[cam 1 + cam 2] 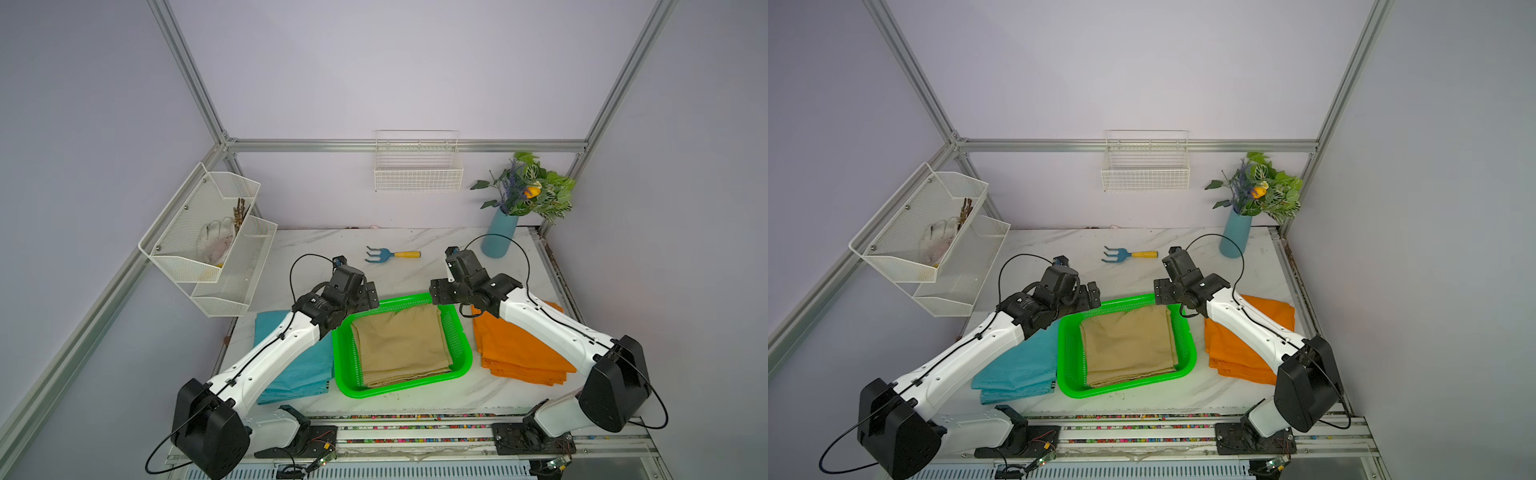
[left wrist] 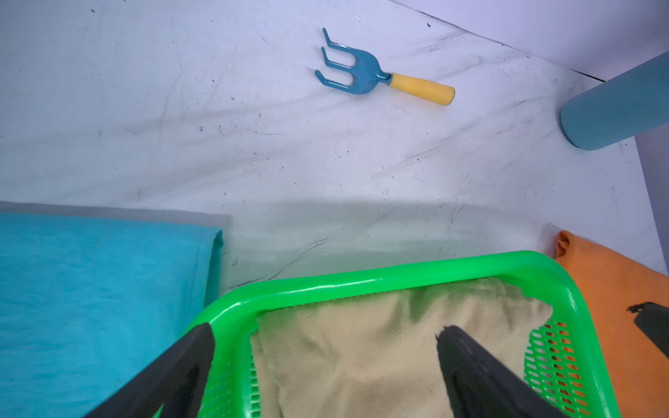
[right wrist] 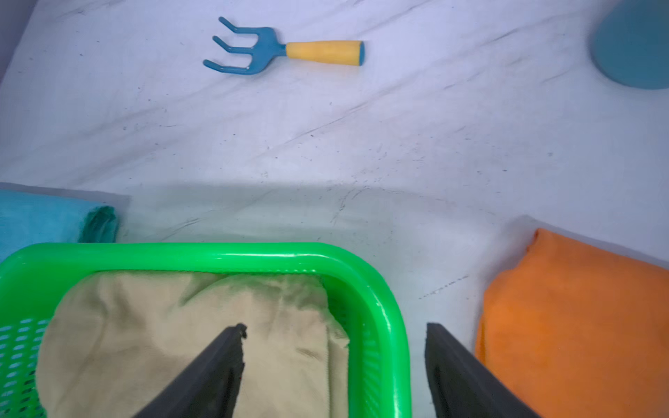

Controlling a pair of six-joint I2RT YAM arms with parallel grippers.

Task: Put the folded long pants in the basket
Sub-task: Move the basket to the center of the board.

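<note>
Marble-patterned surface [image 1: 399, 280] carries the green basket [image 1: 341, 357] at centre; the tan pants [image 1: 401, 345] lie folded inside it, the teal pants [image 1: 307, 370] lie just beside its left wall and the orange pants [image 1: 515, 353] near its right wall, both outside it. Left pincer [image 2: 325, 331] hangs over the basket's far left corner, jaws spread wide, gripping nothing; right pincer [image 3: 336, 328] hangs over the far right corner, jaws likewise well apart and empty. Hand rake [image 1: 392, 254] and blue vase [image 1: 498, 237] sit farther back.

fingers [image 2: 181, 369] spread wide, empty | tan pants [image 2: 362, 343] in basket [image 2: 362, 282] | teal pants [image 2: 90, 289], orange pants [image 2: 615, 289] outside
</note>
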